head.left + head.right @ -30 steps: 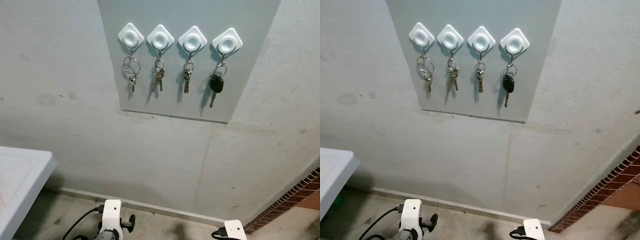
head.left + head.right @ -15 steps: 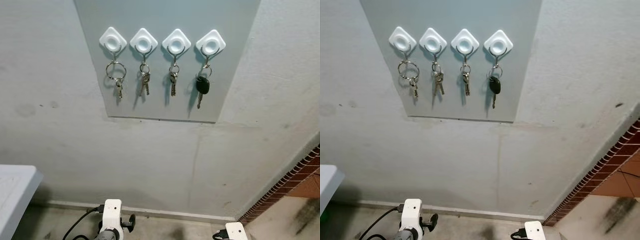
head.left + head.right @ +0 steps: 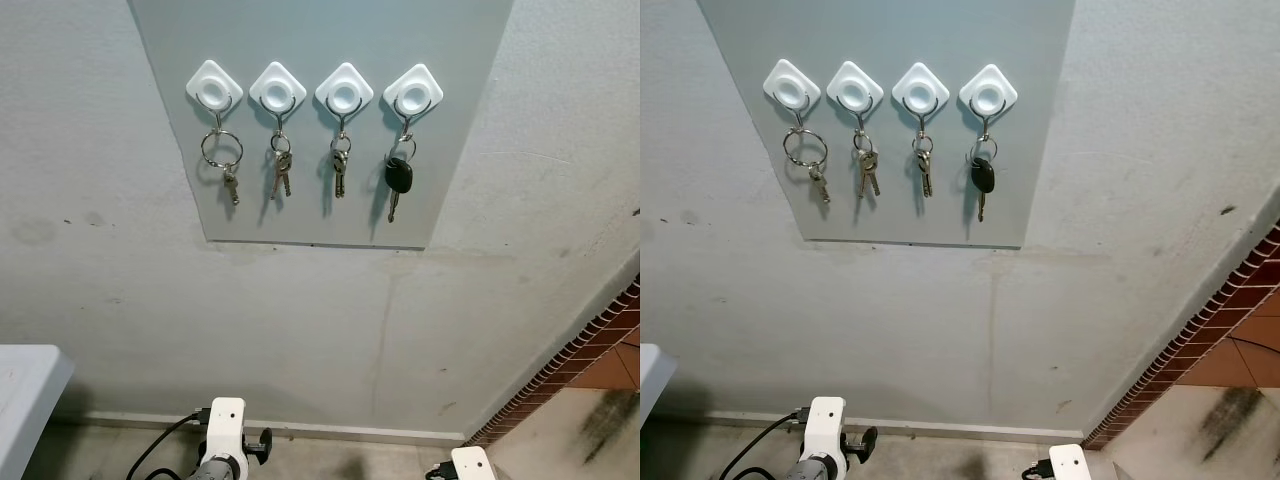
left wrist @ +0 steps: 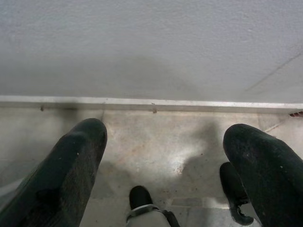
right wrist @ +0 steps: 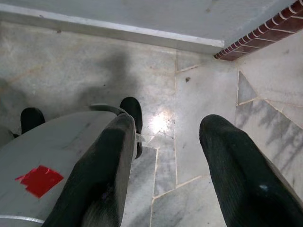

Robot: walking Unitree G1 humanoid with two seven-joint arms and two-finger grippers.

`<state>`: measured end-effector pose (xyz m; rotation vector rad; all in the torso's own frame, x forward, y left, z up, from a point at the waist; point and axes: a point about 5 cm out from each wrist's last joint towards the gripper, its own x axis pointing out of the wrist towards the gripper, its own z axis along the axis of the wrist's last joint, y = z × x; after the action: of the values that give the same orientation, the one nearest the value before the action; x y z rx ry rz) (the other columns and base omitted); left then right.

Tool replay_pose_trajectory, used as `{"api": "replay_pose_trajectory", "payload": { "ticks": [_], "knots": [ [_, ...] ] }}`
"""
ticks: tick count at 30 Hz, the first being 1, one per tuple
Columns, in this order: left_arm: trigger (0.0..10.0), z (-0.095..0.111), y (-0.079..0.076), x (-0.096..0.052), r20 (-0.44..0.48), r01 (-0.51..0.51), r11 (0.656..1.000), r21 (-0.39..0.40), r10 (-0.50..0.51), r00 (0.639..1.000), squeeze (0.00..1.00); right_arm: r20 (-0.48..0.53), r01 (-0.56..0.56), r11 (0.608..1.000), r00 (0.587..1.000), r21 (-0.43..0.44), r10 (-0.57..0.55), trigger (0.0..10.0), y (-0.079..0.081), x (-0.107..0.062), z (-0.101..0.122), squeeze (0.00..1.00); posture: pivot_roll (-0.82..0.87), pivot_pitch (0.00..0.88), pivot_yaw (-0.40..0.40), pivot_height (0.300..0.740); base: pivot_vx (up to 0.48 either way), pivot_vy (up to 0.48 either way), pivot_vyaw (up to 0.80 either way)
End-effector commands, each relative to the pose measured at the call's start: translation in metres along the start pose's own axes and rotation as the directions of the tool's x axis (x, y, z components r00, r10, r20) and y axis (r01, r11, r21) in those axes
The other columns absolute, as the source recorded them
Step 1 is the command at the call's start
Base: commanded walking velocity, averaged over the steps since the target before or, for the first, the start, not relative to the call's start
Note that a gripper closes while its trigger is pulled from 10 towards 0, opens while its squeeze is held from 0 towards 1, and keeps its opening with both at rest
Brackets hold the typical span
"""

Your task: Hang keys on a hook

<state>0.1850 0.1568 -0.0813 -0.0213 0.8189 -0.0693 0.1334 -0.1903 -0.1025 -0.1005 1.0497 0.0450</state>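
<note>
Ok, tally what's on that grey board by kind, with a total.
White diamond hooks: 4, first at.
Plain metal key sets: 3, first at.
Black-headed key: 1.
Total: 8, all on the grey board.

A grey wall [image 3: 300, 320] is filling most of the head view. A white table corner [image 3: 25, 385] is showing at 8 o'clock. A red brick edge [image 3: 590, 350] is running at 4 o'clock. A marble floor [image 5: 199, 94] is lying below, with a pale skirting strip [image 4: 151, 104] meeting the wall.
</note>
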Motion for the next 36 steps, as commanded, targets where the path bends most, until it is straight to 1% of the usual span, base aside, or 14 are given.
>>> {"api": "replay_pose_trajectory", "payload": {
  "ticks": [1,4,5,6,7,18,36],
  "knots": [
    [10.0,-0.0010,-0.0004,0.0000,-0.010,-0.001,1.000,0.021,0.001,1.000,0.00,-0.009,0.009,1.000,1.000,0.006,-0.009,10.0,-0.0022,-0.0004,-0.0016,0.00,-0.06,0.000,0.033,0.740,0.000,-0.480,-0.75],
    [10.0,-0.0011,-0.0012,0.0001,-0.010,0.005,1.000,0.021,-0.005,1.000,0.00,-0.011,0.009,1.000,1.000,0.005,-0.009,10.0,-0.0021,-0.0004,-0.0020,0.00,-0.06,0.000,0.033,0.740,0.000,-0.437,-0.75],
    [10.0,-0.0018,-0.0013,-0.0001,-0.014,0.000,1.000,0.024,0.000,1.000,0.00,-0.011,0.009,1.000,1.000,0.005,-0.009,10.0,-0.0020,-0.0005,-0.0022,0.00,-0.06,0.000,0.033,0.740,0.000,0.000,-0.75],
    [10.0,-0.0022,-0.0009,-0.0002,-0.015,-0.003,1.000,0.000,0.003,1.000,0.00,-0.012,0.009,1.000,1.000,0.006,-0.009,10.0,-0.0019,-0.0005,-0.0024,0.00,-0.06,0.000,0.033,0.740,0.000,0.000,-0.75],
    [10.0,-0.0024,-0.0004,-0.0002,-0.017,-0.008,1.000,-0.003,0.008,1.000,0.00,-0.013,0.009,1.000,1.000,0.006,-0.009,10.0,-0.0018,-0.0005,-0.0026,0.00,-0.06,0.000,0.033,0.740,0.000,0.000,-0.75],
    [10.0,-0.0030,0.0005,-0.0004,-0.021,-0.011,1.000,0.003,0.011,1.000,0.00,-0.021,0.013,1.000,1.000,0.012,-0.013,10.0,-0.0024,-0.0010,-0.0050,0.00,-0.06,0.000,0.032,0.740,0.000,0.000,-0.75],
    [10.0,-0.0011,0.0041,-0.0001,-0.018,-0.020,1.000,-0.012,0.020,1.000,0.00,-0.029,0.020,0.999,0.999,0.039,-0.019,10.0,-0.0029,-0.0014,-0.0072,0.00,-0.06,0.000,0.029,0.740,0.000,0.000,-0.74]
  ]
}}
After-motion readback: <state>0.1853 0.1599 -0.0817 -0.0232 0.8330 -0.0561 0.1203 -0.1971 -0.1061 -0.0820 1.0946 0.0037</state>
